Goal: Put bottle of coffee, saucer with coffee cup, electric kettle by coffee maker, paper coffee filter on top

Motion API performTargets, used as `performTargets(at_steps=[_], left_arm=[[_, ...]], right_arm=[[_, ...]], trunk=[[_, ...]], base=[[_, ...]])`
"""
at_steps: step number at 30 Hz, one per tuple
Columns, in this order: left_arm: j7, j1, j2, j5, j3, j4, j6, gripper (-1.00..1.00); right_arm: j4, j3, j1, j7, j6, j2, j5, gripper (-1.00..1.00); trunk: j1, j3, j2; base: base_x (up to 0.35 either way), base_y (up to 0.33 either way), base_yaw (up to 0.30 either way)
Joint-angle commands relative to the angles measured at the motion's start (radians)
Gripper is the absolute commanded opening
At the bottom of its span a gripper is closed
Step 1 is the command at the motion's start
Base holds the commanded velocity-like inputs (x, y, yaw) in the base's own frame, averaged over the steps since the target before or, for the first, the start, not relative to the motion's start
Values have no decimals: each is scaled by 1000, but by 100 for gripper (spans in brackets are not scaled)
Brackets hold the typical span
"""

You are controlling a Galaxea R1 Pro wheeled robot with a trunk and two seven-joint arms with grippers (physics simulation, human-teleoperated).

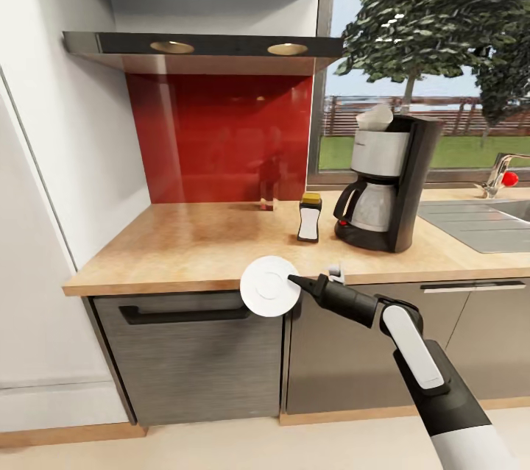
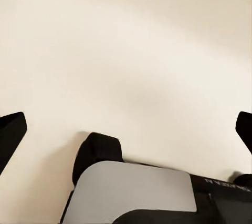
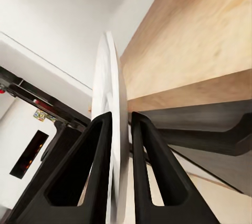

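My right gripper (image 1: 292, 280) is shut on the rim of the white saucer (image 1: 269, 286), holding it on edge just in front of the kitchen countertop (image 1: 191, 249). In the right wrist view the saucer (image 3: 108, 77) stands between the two black fingers (image 3: 97, 176). The coffee maker (image 1: 386, 187) stands on the counter with the paper coffee filter (image 1: 374, 118) on top. The bottle of coffee (image 1: 310, 218) stands close on its left. A small white part of my right gripper shows against the counter edge. My left gripper (image 2: 126, 129) is open over pale floor. The electric kettle is out of view.
A small brownish glass object (image 1: 266, 204) stands by the red backsplash (image 1: 221, 139). The steel sink (image 1: 478, 223) and tap (image 1: 500, 176) lie right of the coffee maker. A dark slab with two lights (image 1: 199, 51) overhangs the counter. Grey cabinet fronts (image 1: 191, 360) sit below.
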State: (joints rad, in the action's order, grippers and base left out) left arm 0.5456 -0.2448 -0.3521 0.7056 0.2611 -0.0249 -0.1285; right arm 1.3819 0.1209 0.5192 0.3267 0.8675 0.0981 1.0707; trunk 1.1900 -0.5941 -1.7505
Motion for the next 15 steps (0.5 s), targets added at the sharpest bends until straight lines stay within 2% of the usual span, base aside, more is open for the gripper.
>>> performTargets(at_steps=[1,5,15], left_arm=[[-39,0,6,11,-17,-1,-8,100],[-72,1,12,11,-35,-1,-8,100],[-81,0,13,11,-41,-1,-8,100]], right_arm=[[-1,0,1,8,2,1,-1,-100],[-1,0,1,8,2,1,-1,-100],[0,-2,1,8,3,2,-2,-100]], trunk=[[0,-1,-1],[0,-1,-1],[0,-1,-1]], base=[[0,0,0],[0,0,0],[15,-13,0]])
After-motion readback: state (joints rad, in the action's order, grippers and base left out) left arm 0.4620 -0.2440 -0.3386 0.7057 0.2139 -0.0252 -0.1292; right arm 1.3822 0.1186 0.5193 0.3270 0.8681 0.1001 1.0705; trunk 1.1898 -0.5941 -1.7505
